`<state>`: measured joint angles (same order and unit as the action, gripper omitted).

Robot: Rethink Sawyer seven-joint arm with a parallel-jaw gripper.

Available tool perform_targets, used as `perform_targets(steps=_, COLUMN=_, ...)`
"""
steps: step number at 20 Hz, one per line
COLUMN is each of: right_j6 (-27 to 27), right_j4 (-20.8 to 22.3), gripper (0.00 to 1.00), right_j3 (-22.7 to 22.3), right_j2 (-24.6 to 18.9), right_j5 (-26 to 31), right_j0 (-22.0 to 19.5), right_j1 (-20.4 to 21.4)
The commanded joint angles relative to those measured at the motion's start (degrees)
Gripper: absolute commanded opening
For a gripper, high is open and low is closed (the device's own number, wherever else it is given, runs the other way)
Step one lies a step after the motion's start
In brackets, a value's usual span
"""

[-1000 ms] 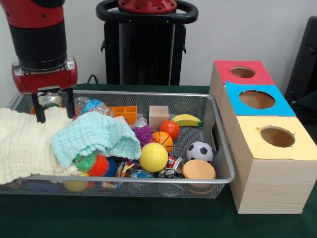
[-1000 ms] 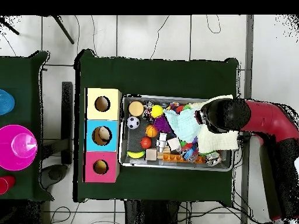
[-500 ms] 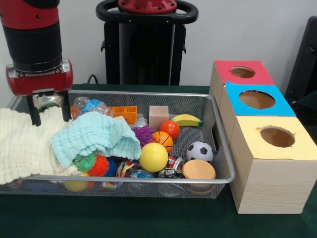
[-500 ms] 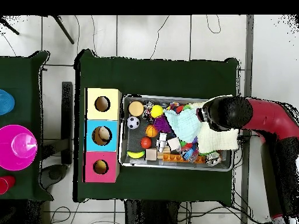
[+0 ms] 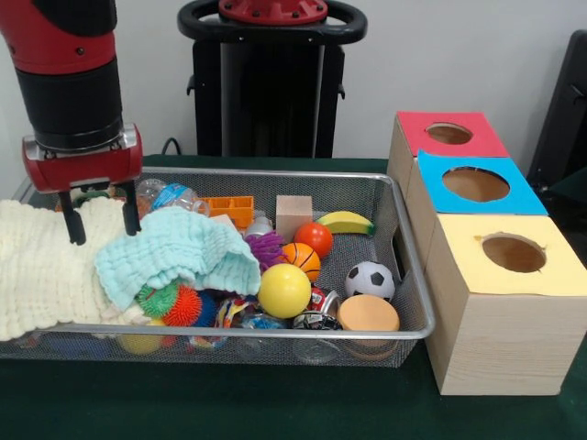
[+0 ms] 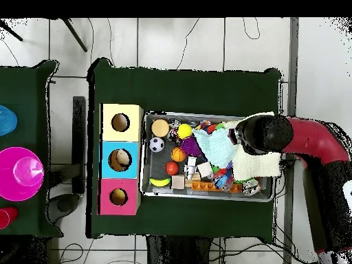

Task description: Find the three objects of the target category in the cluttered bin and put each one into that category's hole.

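My gripper (image 5: 102,225) hangs open over the left end of the wire bin (image 5: 404,238), its two black fingers (image 5: 131,218) just above the cream cloth (image 5: 41,270) and nothing between them. A pale blue cloth (image 5: 174,252) lies beside it to the right. Balls sit in the bin: a yellow ball (image 5: 283,291), a small basketball (image 5: 301,258), a soccer ball (image 5: 370,280) and an orange ball (image 5: 315,237). From overhead the arm (image 6: 313,141) covers the bin's right end (image 6: 265,196). The box's red hole (image 5: 448,134), blue hole (image 5: 475,184) and yellow hole (image 5: 514,253) stand right of the bin.
Also in the bin are a banana (image 5: 345,221), a wooden cube (image 5: 293,215), an orange block (image 5: 229,209), spiky toys (image 5: 174,302), a tan disc (image 5: 368,313) and a plastic bottle (image 5: 170,195). Overhead, pink and blue dishes (image 6: 20,173) sit on a side table.
The gripper shifted slightly left and down, then came back right and lower over the cream cloth. It stayed open. Nothing in the bin moved.
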<state>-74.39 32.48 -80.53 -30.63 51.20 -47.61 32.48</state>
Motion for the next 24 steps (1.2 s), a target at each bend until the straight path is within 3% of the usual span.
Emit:
perform_targets(steps=1, right_j6=9.92, right_j4=3.17, gripper=1.0, right_j3=-0.65, right_j2=-2.43, right_j5=-4.1, right_j0=-1.28, right_j1=-4.58)
perform_targets(steps=11, right_j6=10.63, right_j4=4.8, gripper=1.0, right_j3=1.95, right_j2=-2.14, right_j5=-6.06, right_j0=-1.25, right_j1=-7.34)
perform_targets(steps=24, right_j6=10.81, right_j4=7.2, gripper=1.0, right_j3=3.3, right_j2=-0.89, right_j5=-7.18, right_j0=0.01, right_j1=-7.0)
